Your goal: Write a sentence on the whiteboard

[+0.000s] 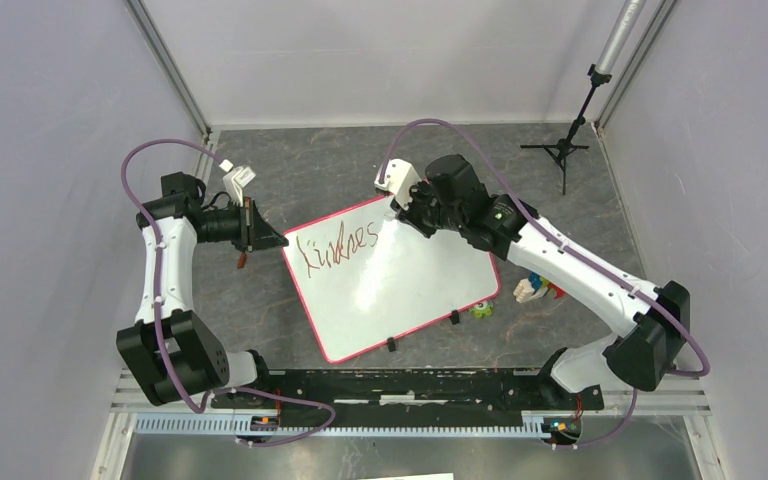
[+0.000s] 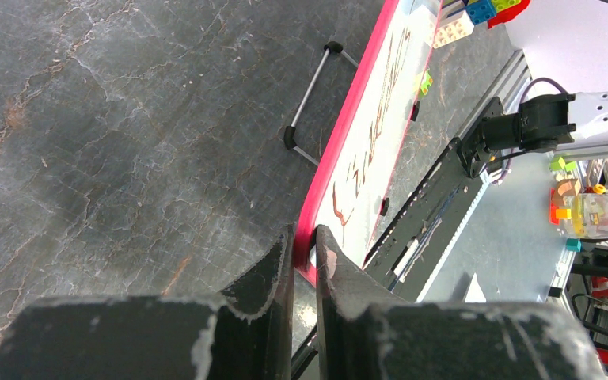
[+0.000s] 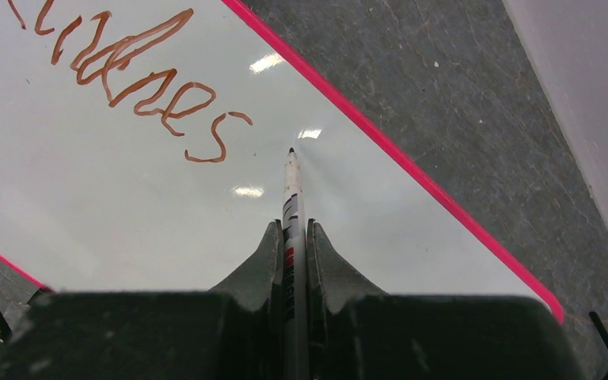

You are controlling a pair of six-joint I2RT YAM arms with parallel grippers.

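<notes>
The whiteboard (image 1: 410, 290) lies slanted on the table (image 1: 290, 170) between the arms. My left gripper (image 2: 305, 239) pinches narrowly on its pink corner edge. My right gripper (image 3: 293, 229) clamps the marker (image 3: 291, 178), tip just past the last "s" of the sentence (image 3: 127, 79). Risks: the line runs toward the far edge, so further letters may crowd; if the corner grip slips, the board would swing under pen pressure. I cannot tell whether the tip touches; the top view hides it behind the wrist.

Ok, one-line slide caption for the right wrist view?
Right jaws shut on a marker, tip just past the reddish-brown writing's last letter on the whiteboard.
</notes>
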